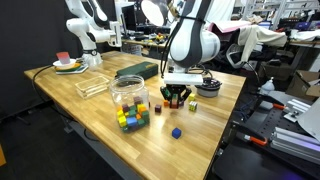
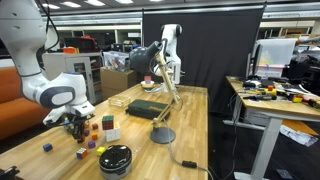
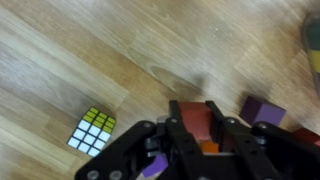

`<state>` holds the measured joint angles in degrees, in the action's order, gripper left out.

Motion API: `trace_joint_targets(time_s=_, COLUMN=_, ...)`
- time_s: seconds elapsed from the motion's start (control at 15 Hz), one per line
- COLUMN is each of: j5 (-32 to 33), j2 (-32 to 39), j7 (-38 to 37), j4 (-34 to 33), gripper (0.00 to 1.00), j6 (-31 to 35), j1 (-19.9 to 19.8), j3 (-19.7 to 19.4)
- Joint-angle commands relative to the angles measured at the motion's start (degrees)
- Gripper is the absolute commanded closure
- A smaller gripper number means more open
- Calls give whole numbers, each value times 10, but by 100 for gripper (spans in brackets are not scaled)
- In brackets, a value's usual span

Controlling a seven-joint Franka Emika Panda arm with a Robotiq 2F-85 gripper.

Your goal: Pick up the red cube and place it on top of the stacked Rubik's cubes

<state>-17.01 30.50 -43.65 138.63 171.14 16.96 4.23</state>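
Note:
My gripper (image 3: 190,128) is shut on the red cube (image 3: 190,122), which sits between the two black fingers in the wrist view. The gripper is low over the wooden table in both exterior views (image 1: 177,98) (image 2: 77,124). A single Rubik's cube shows a yellow face and a white face at the lower left of the wrist view, apart from the gripper. In an exterior view stacked Rubik's cubes form a short tower (image 2: 109,128) just beside the gripper.
A clear jar (image 1: 128,92) of coloured blocks stands near the gripper. A grey pot with a black lid (image 2: 115,158) stands on the table. A purple block (image 3: 265,110), a blue block (image 1: 176,131) and a yellow-green block (image 1: 190,106) lie loose. A dark box (image 1: 137,69) and a pale wooden crate sit further back.

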Motion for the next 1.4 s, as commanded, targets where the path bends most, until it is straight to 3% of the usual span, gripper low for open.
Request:
trace_joint_targets(time_s=0.0, j5=16, j2=-61, j7=-1, j4=26, gripper=93, j6=-4, j1=30, j3=-31)
trace_joint_targets(time_s=0.33, j5=58, j2=-114, j7=-17, j4=46, gripper=93, j6=-12, j1=60, j3=-63)
trace_joint_targets(time_s=0.87, j5=227, j2=-127, j7=-163, j4=25, gripper=93, j6=7, j1=185, j3=-234)
trace_joint_targets(time_s=1.27, j5=202, j2=-150, j7=-168, j4=9, gripper=93, j6=-9, j1=176, j3=-209)
trace_joint_targets(time_s=1.33, j5=210, j2=-135, j7=-165, j4=3, gripper=71, j6=3, j1=179, j3=-215)
